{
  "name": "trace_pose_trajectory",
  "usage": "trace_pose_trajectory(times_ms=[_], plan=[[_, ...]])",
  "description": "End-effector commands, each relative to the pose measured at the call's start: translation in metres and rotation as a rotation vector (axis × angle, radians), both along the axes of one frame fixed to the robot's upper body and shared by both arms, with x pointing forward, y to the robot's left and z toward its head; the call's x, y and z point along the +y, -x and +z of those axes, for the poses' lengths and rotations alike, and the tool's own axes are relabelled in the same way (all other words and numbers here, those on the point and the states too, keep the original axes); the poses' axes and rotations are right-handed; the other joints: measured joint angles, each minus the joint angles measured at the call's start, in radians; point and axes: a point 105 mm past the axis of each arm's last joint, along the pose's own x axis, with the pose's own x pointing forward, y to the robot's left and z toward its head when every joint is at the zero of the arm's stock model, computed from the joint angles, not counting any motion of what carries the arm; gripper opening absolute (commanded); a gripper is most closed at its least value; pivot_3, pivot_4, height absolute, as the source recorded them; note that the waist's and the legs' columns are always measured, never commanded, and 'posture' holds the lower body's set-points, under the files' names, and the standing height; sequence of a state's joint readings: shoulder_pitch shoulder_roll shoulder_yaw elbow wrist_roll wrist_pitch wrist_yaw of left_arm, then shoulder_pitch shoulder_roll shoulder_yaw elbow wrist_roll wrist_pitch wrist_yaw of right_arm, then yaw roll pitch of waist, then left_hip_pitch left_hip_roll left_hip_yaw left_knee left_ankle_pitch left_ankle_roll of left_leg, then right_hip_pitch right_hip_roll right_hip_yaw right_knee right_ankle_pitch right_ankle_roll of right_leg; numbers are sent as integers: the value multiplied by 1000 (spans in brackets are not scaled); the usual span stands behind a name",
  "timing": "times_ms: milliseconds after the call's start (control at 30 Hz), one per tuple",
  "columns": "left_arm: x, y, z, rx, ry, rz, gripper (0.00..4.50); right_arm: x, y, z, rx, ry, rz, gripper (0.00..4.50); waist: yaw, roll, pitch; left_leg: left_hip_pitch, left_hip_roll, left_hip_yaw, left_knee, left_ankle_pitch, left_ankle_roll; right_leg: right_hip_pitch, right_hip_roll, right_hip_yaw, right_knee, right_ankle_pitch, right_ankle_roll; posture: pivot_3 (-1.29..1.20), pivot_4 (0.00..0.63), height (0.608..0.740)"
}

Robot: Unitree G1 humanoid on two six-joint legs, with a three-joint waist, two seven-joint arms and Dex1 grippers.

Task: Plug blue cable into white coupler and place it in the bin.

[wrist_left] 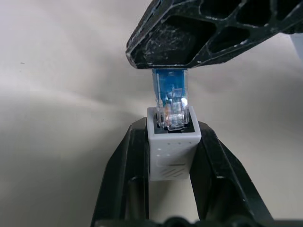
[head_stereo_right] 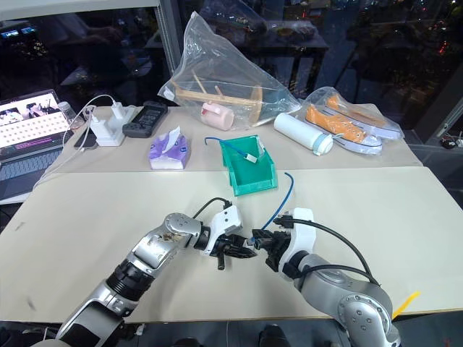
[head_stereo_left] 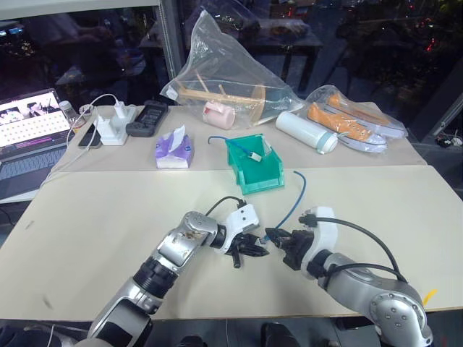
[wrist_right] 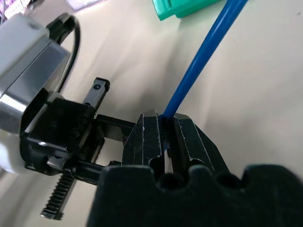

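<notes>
We work over a beige table (head_stereo_left: 108,210) by dark windows. Nearest us, the left gripper (head_stereo_left: 253,248) pinches the white coupler (wrist_left: 173,146) by its sides, while the right gripper (head_stereo_left: 286,243) is clamped on the blue cable (wrist_right: 203,59) just behind its clear plug (wrist_left: 172,109), which sits at the socket mouth. Both seem light; we judge the cable floppy, so a hold near the plug suits. Farther off, the bin (head_stereo_left: 255,168) already holds a small white piece with blue cable.

2 head views downward; 2 close wrist views
</notes>
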State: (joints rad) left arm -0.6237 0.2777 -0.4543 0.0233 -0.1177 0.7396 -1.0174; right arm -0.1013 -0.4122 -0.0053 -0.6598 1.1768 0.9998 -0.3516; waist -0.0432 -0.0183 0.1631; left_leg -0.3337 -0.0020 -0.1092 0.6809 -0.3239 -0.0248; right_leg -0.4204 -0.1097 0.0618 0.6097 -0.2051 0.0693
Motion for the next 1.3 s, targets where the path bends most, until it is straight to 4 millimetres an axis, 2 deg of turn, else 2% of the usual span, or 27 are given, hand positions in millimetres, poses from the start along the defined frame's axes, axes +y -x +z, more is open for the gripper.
trace_pose_trajectory(times_ms=[33, 333, 633, 1033, 1100, 1200, 1300], plan=[[-10, -3, 15, -27, 7, 56, 683, 10, 11, -24, 99, 56, 58, 0, 1, 0, 0, 0, 0, 0, 0, 0, 0, 0, 0, 0, 0, 0, 0, 0, 150, 740], [-17, -13, 28, 38, 73, 195, 683, 7, 16, -27, 120, 20, 30, 0, 18, -1, -2, 0, 0, 0, 1, 0, 0, 1, 0, 0, 0, 0, 0, 0, 150, 740], [-26, -7, 29, 4, 58, 166, 683, 17, 27, -38, 190, 8, 142, 0, 30, -1, -2, 0, 0, 0, 1, 0, 0, 1, 0, 0, -1, 0, 0, 0, 150, 740], [-10, 1, 23, 13, 28, 207, 683, 25, 40, -90, 352, 45, 206, 0, 16, -1, -13, 4, 1, 0, -1, 0, 0, 2, 1, 0, -1, -1, -1, 0, 150, 740], [-6, 2, 22, 16, 18, 214, 683, 26, 42, -94, 357, 47, 209, 0, 4, -2, -16, 7, 1, 0, -3, 0, 0, 4, 1, 0, 0, -2, -2, 0, 150, 740], [0, 3, 22, 19, 6, 227, 683, 28, 44, -99, 360, 49, 208, 0, -4, -3, -18, 16, 1, 0, -8, -2, 4, 18, 1, 0, -1, -8, -1, 0, 150, 740], [4, 1, 23, 18, 0, 239, 683, 27, 43, -100, 348, 53, 204, 0, -9, -3, -19, 19, 1, 0, -10, -3, 5, 19, 1, 0, 0, -14, 4, 0, 150, 740]])
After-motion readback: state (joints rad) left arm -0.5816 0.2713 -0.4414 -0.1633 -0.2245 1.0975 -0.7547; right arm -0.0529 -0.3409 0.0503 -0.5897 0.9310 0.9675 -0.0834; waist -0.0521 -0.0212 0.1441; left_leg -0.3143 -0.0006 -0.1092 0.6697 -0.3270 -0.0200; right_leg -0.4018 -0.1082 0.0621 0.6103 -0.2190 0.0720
